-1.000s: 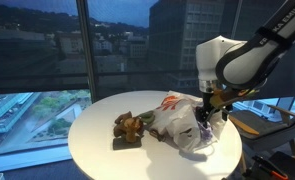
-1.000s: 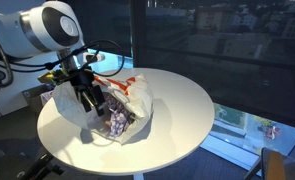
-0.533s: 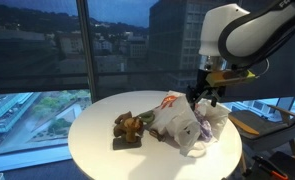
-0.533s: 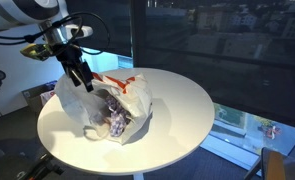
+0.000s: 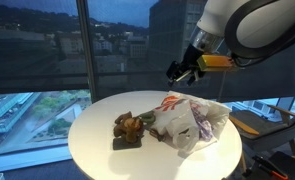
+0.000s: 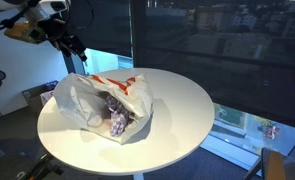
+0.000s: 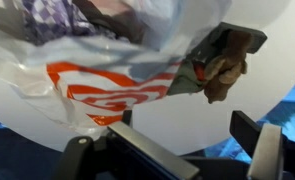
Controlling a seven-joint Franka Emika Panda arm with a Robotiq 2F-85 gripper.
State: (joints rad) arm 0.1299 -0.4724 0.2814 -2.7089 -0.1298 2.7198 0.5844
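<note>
Round white table (image 5: 95,150), plastic bag (image 5: 194,120) beside brown toy (image 5: 129,128), gripper (image 5: 177,72) spread above

White plastic bag (image 5: 187,125) with red swirl print, purple patterned item (image 7: 49,18) inside, brown toy (image 5: 130,127), white table (image 5: 97,152)

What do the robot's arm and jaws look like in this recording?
The arm has rounded white shells with dark joint bands; a yellow-orange block sits at the wrist. The jaws are black and blocky, as the wrist view shows.
</note>
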